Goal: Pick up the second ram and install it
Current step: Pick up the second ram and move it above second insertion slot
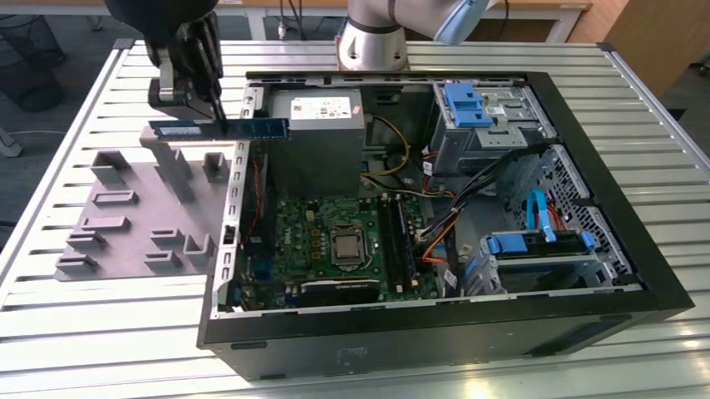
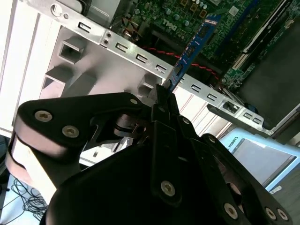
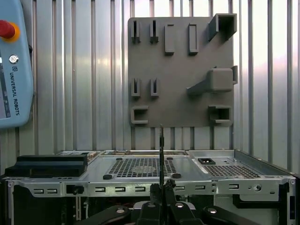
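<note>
Nearest me, the computer case point(image 1: 444, 332) lay on its side with its open face up, probably so the motherboard point(image 1: 322, 224) could be reached from above. Over its wall at the exterior view's left, the gripper point(image 1: 213, 116) pinched the second ram point(image 1: 261, 127) by its top edge, level in the air, apparently to leave the contact edge free. Beside it the grey tray point(image 1: 133, 208) sat on the slatted metal table point(image 1: 666, 108); beyond stood wooden furniture point(image 1: 654, 33).
</note>
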`<action>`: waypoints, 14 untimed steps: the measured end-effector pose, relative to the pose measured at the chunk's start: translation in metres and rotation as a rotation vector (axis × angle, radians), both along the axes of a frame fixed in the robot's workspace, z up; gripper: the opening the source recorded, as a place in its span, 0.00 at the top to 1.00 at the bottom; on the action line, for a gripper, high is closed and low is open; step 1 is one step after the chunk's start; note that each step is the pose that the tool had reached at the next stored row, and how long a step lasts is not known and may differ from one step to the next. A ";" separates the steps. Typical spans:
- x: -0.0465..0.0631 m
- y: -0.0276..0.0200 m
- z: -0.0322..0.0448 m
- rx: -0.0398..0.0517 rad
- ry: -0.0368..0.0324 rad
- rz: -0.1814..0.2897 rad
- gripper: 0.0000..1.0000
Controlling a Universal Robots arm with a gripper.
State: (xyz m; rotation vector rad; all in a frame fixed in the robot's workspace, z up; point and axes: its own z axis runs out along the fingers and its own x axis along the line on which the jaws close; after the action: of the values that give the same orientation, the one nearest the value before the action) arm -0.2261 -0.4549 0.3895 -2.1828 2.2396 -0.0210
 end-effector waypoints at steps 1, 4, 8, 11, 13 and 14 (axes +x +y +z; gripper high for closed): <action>0.001 0.0000 0.0000 0.0001 0.0000 0.000 0.86; 0.006 0.0000 0.0000 0.0000 0.0000 0.000 0.86; 0.012 0.0000 0.0000 0.0000 -0.0001 0.000 0.86; 0.016 0.0000 0.0000 0.0000 0.0000 0.000 0.86; 0.019 0.0000 0.0000 0.0001 0.0000 0.000 0.86; 0.021 0.0000 0.0000 0.0001 0.0000 0.000 0.86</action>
State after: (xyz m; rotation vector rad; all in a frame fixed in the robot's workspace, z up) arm -0.2055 -0.4549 0.3895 -2.1827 2.2396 -0.0210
